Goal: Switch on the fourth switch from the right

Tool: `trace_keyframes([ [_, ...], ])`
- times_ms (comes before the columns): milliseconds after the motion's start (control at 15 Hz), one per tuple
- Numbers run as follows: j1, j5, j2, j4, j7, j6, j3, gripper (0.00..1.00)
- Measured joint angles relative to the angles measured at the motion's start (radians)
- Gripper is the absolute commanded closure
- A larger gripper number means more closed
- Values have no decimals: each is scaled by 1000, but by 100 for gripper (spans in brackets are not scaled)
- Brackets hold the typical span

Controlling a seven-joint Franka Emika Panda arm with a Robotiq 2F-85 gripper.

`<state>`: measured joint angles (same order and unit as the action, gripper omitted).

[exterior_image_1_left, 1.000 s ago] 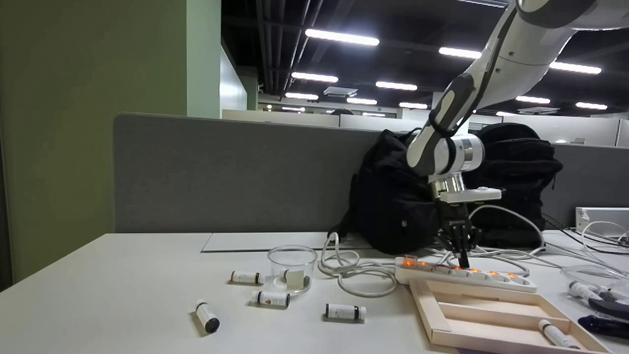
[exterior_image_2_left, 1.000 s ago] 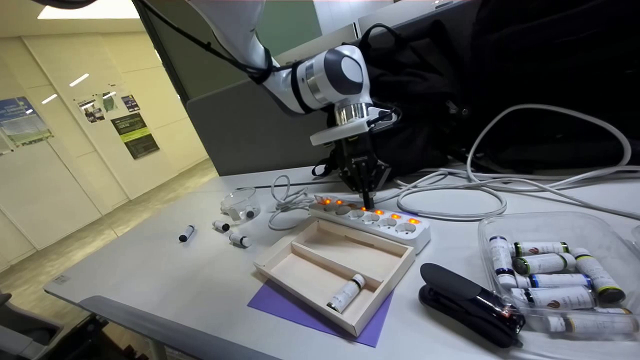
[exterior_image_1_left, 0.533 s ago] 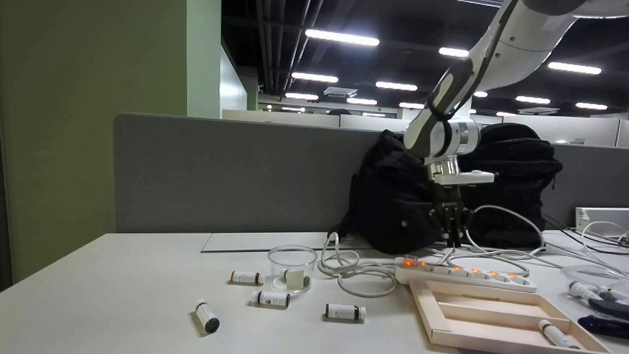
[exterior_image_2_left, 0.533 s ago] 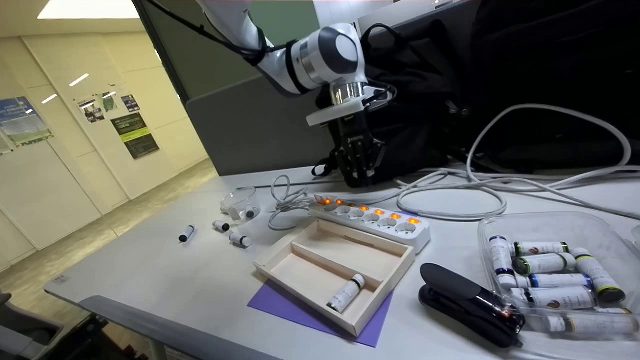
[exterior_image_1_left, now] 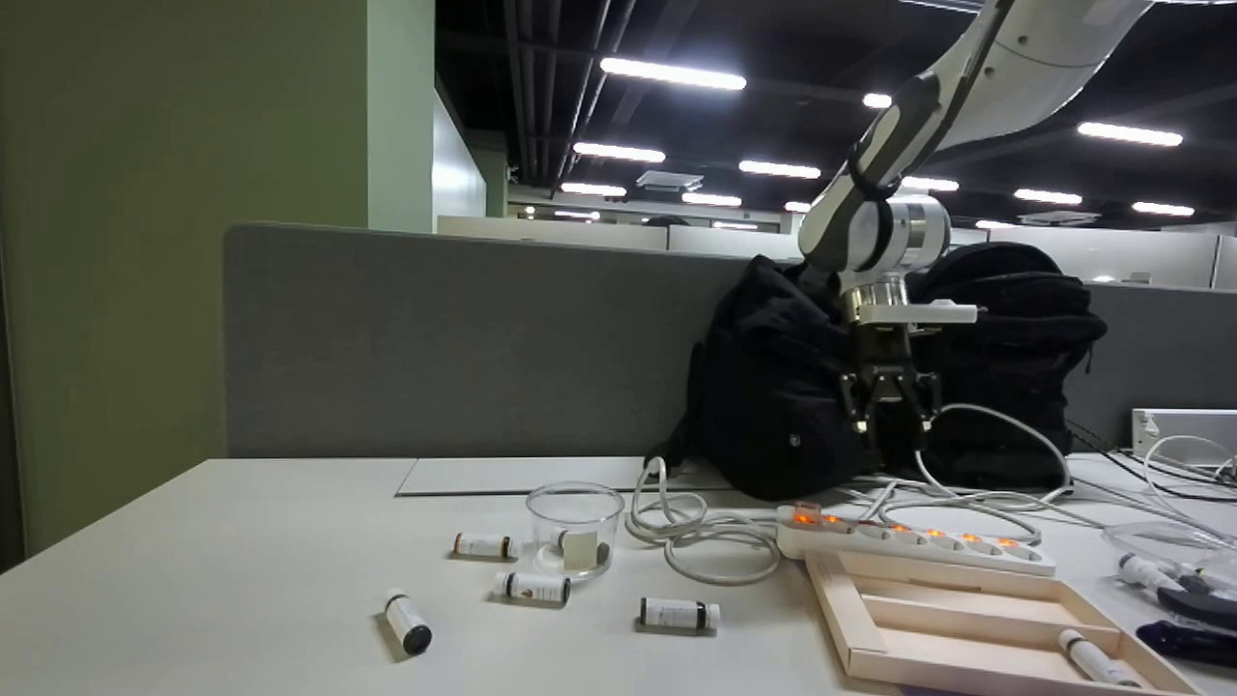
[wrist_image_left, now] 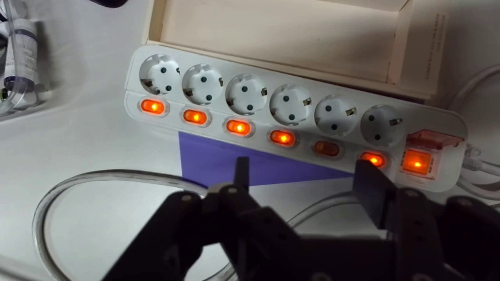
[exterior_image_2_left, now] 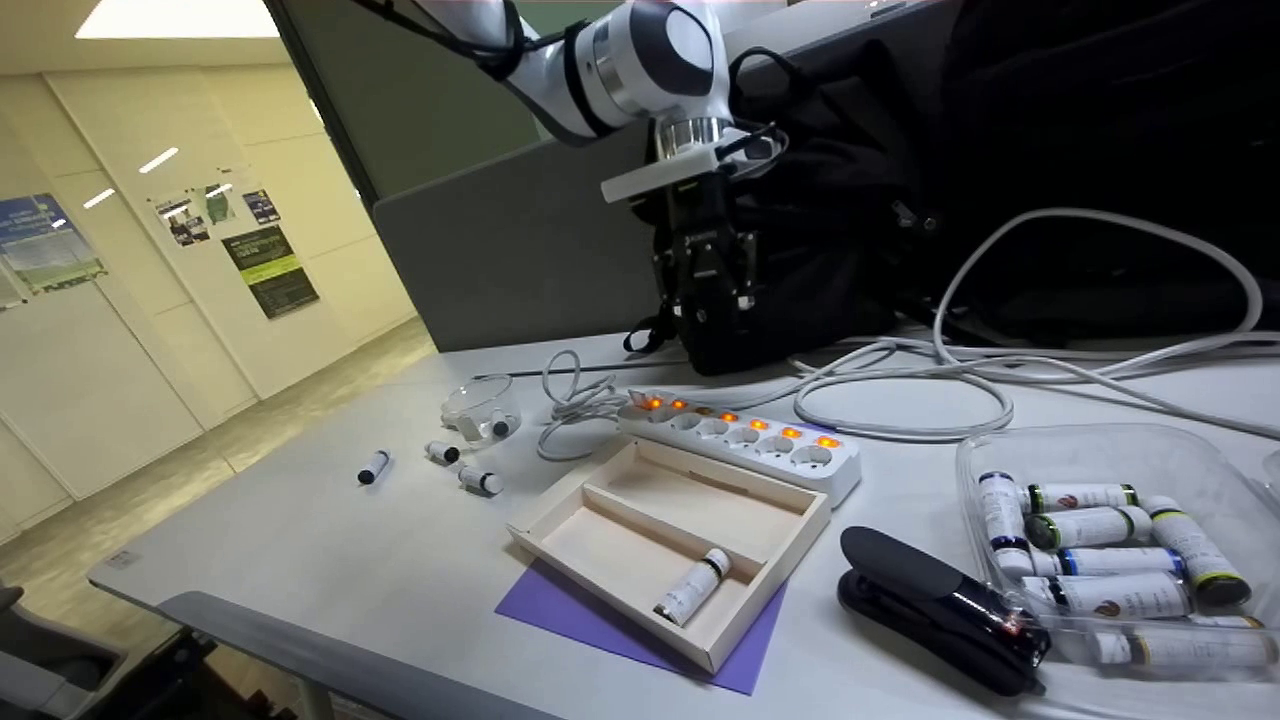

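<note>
The arm [exterior_image_1_left: 911, 124] slopes down and bends, its gripper [wrist_image_left: 304, 175] pointing down at a slant, higher than the power strip [wrist_image_left: 262, 127] and apart from it, jaws standing wide; on that strip the 4th switch from the right [wrist_image_left: 282, 137] glows orange, an unlit switch [wrist_image_left: 326, 148] just beside it

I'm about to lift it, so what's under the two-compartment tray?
A purple sheet sticks out from under the two-compartment tray in an exterior view; the wrist view shows purple beside the power strip too. Anything else under the tray is hidden.
</note>
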<state>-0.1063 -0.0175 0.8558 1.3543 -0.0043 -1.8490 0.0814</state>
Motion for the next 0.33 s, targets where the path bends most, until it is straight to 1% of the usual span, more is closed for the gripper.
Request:
trace_keyframes([
  [133,-7,-7,0,-7,0,11,0,0],
  [200,-11,-14,0,-10,0,17,0,4],
  [267,-16,-25,0,-13,1,30,0,0],
  [333,-20,-31,0,-17,1,43,0,0],
])
